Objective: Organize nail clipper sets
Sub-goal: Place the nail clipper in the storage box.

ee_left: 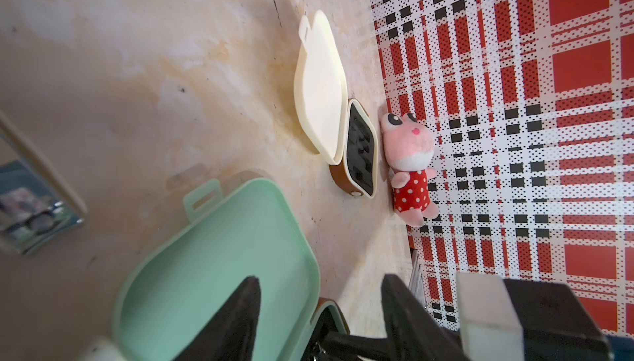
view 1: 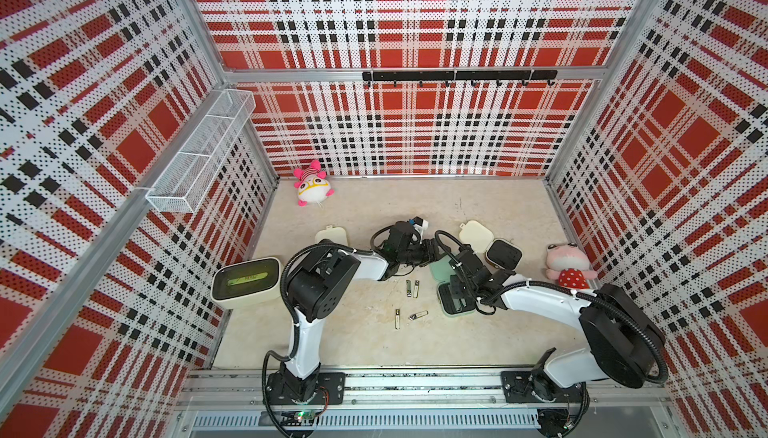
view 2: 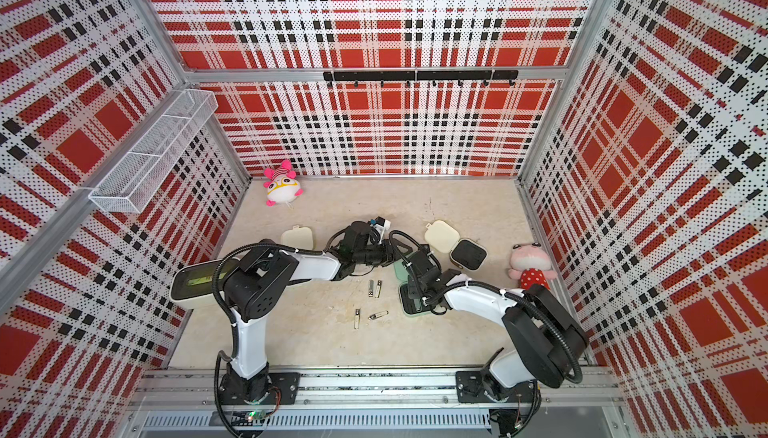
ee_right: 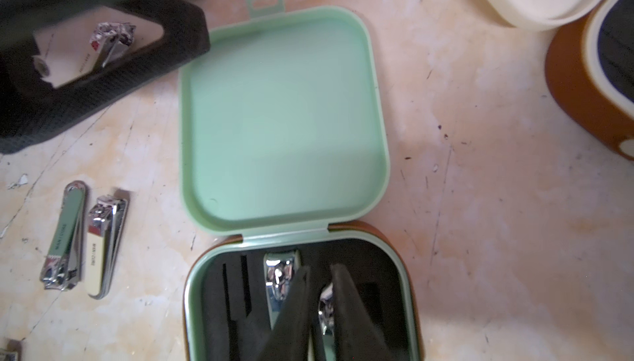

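The mint green case lies open, its lid (ee_right: 281, 119) flat on the floor and its black tray (ee_right: 233, 290) holding two clippers (ee_right: 279, 273). Above that tray my right gripper (ee_right: 319, 270) is slightly open around the second silver clipper (ee_right: 326, 308). My left gripper (ee_left: 320, 277) hovers open by the lid's (view 1: 440, 269) far corner with nothing between its fingers. A cream case lies open at the right, lid (view 1: 476, 236) beside tray (view 1: 503, 253). Another cream case (view 1: 331, 235) lies open behind the left arm. Loose clippers lie on the floor as a pair (view 1: 412, 289), with two more (view 1: 397, 318) nearer.
A larger cream box (view 1: 247, 282) with a green-tinted top stands at the left wall. A pink frog plush (view 1: 567, 267) sits by the right wall and another plush (view 1: 311, 184) in the back left corner. A wire basket (view 1: 203, 149) hangs on the left wall.
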`<state>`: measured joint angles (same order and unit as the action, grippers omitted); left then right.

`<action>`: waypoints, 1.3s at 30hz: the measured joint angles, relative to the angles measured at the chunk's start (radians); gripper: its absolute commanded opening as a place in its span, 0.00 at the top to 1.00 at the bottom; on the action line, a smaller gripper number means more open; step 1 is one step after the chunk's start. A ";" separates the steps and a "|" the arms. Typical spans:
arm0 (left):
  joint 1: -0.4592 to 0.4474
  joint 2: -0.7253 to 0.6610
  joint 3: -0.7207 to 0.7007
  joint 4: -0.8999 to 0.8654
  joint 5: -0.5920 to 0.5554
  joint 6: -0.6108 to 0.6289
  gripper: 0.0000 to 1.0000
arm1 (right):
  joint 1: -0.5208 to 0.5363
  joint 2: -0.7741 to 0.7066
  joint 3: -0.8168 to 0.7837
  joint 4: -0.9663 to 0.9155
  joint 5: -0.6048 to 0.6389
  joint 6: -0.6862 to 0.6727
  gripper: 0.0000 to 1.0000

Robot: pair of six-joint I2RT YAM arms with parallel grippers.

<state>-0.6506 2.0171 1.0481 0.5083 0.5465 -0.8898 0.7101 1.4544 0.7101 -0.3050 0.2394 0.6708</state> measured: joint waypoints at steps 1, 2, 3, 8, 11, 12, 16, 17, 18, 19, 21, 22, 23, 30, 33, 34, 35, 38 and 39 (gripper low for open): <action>0.000 0.000 0.000 0.000 0.000 0.000 0.39 | 0.000 -0.008 0.000 -0.004 0.000 0.000 0.82; 0.000 0.000 0.000 0.000 0.000 0.000 0.39 | 0.000 -0.019 0.000 -0.007 0.001 0.000 0.82; 0.000 -0.001 0.000 0.000 0.001 0.000 0.39 | 0.000 -0.029 0.000 -0.009 0.002 0.000 0.82; 0.002 -0.012 -0.002 0.000 0.003 -0.001 0.39 | 0.000 -0.062 -0.012 -0.012 0.005 0.001 0.85; 0.004 -0.022 -0.006 0.000 0.004 -0.001 0.39 | 0.000 -0.064 -0.032 -0.017 0.004 0.003 0.87; 0.004 -0.023 -0.007 0.000 0.004 -0.001 0.39 | 0.000 -0.064 -0.038 -0.019 0.004 0.004 0.88; 0.005 -0.029 -0.014 0.000 0.004 -0.001 0.39 | -0.004 -0.064 -0.053 -0.026 0.004 0.006 0.90; 0.005 -0.029 -0.014 0.000 0.004 -0.001 0.39 | -0.005 -0.064 -0.055 -0.027 0.004 0.007 0.90; 0.005 -0.029 -0.015 0.000 0.004 -0.001 0.39 | -0.006 -0.064 -0.056 -0.027 0.004 0.008 0.90; 0.006 -0.029 -0.015 0.000 0.004 -0.001 0.39 | -0.006 -0.064 -0.057 -0.027 0.004 0.008 0.91; 0.006 -0.029 -0.015 0.000 0.004 -0.001 0.39 | -0.006 -0.064 -0.058 -0.027 0.004 0.008 0.91; 0.006 -0.030 -0.015 0.000 0.004 -0.001 0.39 | -0.006 -0.064 -0.058 -0.027 0.004 0.008 0.91; 0.006 -0.030 -0.016 0.000 0.004 -0.001 0.39 | -0.006 -0.064 -0.058 -0.027 0.004 0.008 0.91; 0.011 -0.031 -0.027 0.000 0.004 -0.002 0.39 | -0.006 -0.064 -0.061 -0.026 0.002 0.008 0.91; 0.013 -0.035 -0.038 0.000 0.004 -0.002 0.39 | -0.006 -0.064 -0.062 -0.026 0.000 0.008 0.91; 0.014 -0.036 -0.039 0.000 0.004 -0.002 0.39 | -0.006 -0.064 -0.063 -0.025 0.000 0.008 0.91; 0.015 -0.038 -0.040 0.000 0.004 -0.002 0.39 | -0.006 -0.064 -0.064 -0.024 0.000 0.008 0.92; 0.018 -0.043 -0.040 0.000 0.004 -0.002 0.39 | -0.006 -0.064 -0.075 -0.018 -0.001 0.011 0.92; 0.018 -0.043 -0.040 0.000 0.004 -0.002 0.39 | -0.006 -0.064 -0.079 -0.017 -0.001 0.012 0.92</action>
<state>-0.6327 1.9736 1.0084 0.5083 0.5503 -0.8913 0.7044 1.3903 0.6312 -0.3222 0.2386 0.6827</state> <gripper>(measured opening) 0.608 0.084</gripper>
